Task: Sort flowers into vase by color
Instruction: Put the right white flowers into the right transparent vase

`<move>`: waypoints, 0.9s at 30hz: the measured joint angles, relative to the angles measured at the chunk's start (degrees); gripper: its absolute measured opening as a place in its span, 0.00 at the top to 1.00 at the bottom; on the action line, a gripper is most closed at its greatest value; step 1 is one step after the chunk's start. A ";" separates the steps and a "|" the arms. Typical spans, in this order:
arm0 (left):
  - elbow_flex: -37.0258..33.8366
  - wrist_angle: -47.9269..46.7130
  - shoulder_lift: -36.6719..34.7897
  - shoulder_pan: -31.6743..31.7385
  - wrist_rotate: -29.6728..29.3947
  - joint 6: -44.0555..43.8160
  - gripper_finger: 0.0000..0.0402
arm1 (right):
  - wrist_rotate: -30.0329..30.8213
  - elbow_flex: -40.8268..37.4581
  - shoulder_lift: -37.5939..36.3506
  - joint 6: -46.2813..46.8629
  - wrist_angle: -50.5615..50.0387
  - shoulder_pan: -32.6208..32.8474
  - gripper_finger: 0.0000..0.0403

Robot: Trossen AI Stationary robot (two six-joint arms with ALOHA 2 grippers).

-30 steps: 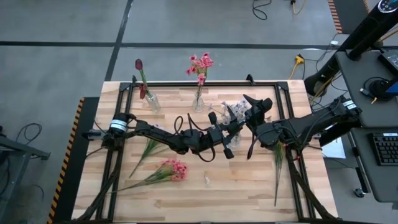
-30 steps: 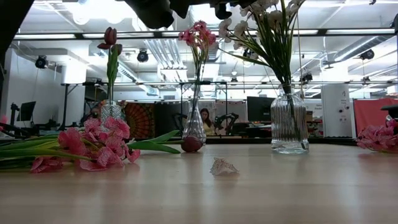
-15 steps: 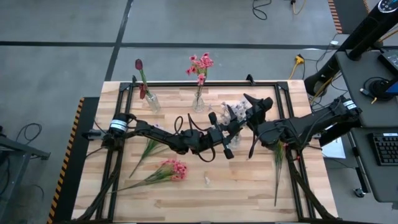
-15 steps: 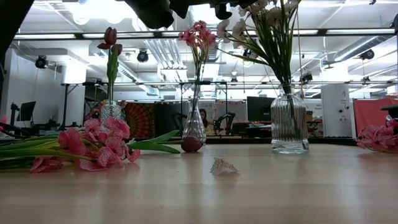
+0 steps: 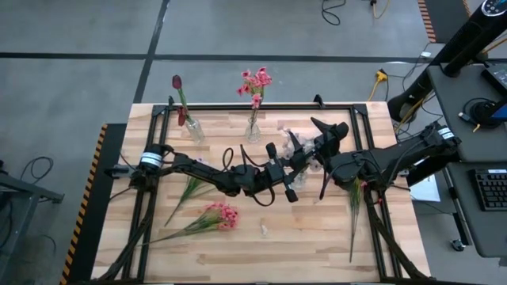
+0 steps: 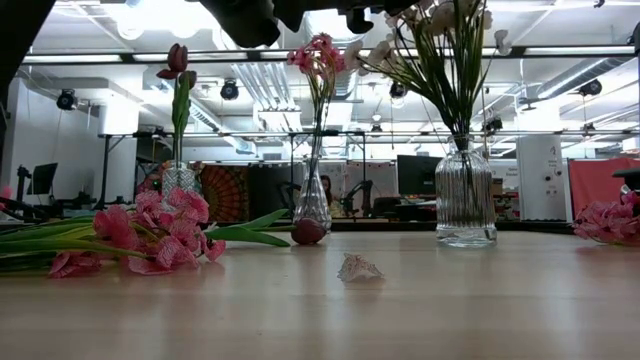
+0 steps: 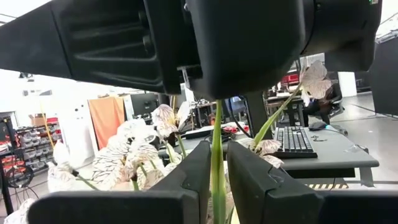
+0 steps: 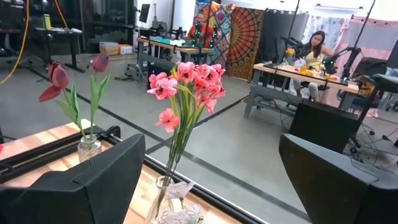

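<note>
Left wrist view: left gripper (image 7: pixel 214 163) jaws pinch a light, bendy stem (image 7: pixel 216 149) mid-length; right gripper (image 8: pixel 208 171) jaws wide.

The table top (image 5: pixel 317 237) is made of pale, matt wooden planks with visible grain, and it is framed by black metal rails (image 5: pixel 261 106). The ribbed vase (image 6: pixel 465 195) is of clear, glossy glass, as are the narrow-necked vase (image 6: pixel 312 205) and the small vase (image 6: pixel 178 180). The pink blooms (image 6: pixel 160 235) lying on the wood look like soft cloth, with smooth plastic-looking green leaves (image 6: pixel 245 228). The white-lavender blossoms (image 7: pixel 134 152) appear as thin, veined fabric on a smooth green plastic stem (image 7: pixel 216 162). The left gripper's fingers (image 7: pixel 199 180) are of dark, matt plastic, as are the right gripper's fingers (image 8: pixel 93 180).
</note>
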 joint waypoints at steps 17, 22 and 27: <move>-0.02 -0.85 0.02 0.00 -0.02 0.01 0.91 | -4.69 -0.22 0.07 -1.53 -0.26 -0.02 0.10; -0.04 -1.11 0.02 0.00 -0.02 0.01 0.91 | -4.97 -0.24 0.07 -1.34 -0.76 -0.02 0.10; -0.04 -1.36 0.04 -0.02 -0.03 0.01 0.91 | -7.51 -0.24 0.07 -4.55 -2.60 0.11 0.10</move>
